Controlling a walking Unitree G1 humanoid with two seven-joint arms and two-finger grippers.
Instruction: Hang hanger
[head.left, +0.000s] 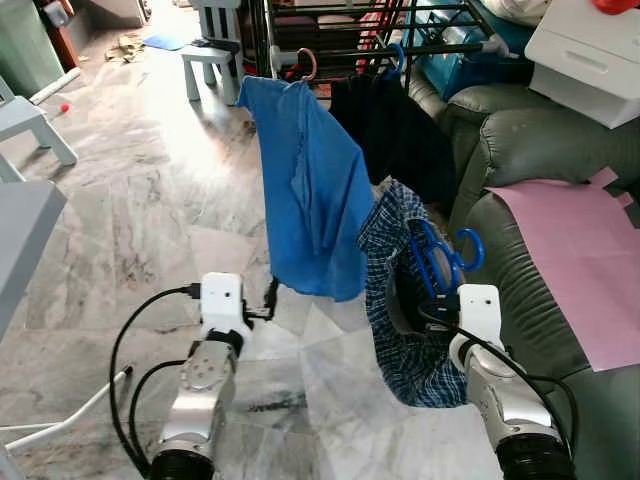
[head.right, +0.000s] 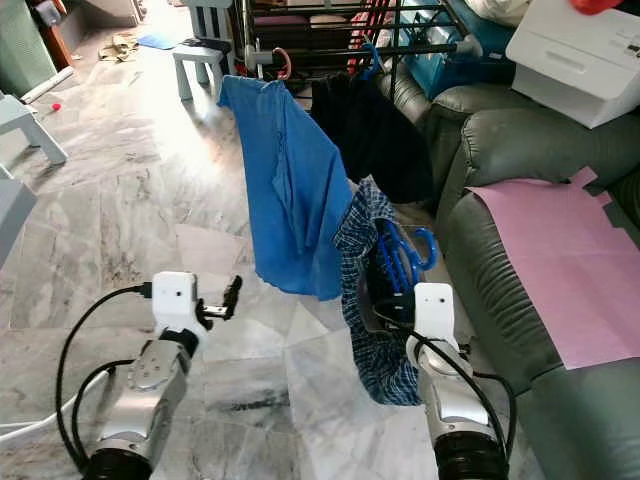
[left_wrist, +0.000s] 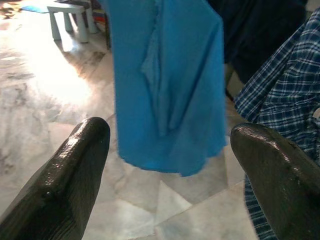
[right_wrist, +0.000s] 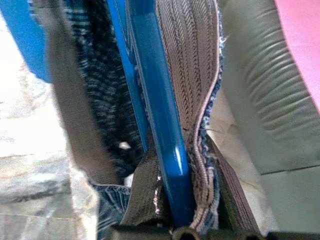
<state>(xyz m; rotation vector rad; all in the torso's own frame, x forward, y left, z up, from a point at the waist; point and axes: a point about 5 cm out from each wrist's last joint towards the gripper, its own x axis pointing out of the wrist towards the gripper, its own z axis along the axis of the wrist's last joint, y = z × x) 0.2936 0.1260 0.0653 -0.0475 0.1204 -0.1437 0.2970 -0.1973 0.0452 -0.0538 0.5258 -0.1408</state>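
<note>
One marble floor (head.left: 140, 190) (glossy), perhaps a sofa (head.left: 520, 150) beside it.

Home living room. Shiny marble floor (head.left: 150, 190) stretching across left of frame. Big green sofa (head.left: 520, 150) sitting at right. Clothes rack (head.left: 330, 30) standing at top middle, blue shirt (head.left: 310, 190) hanging from it. Small stool (head.left: 212, 65) waiting at top.
</note>
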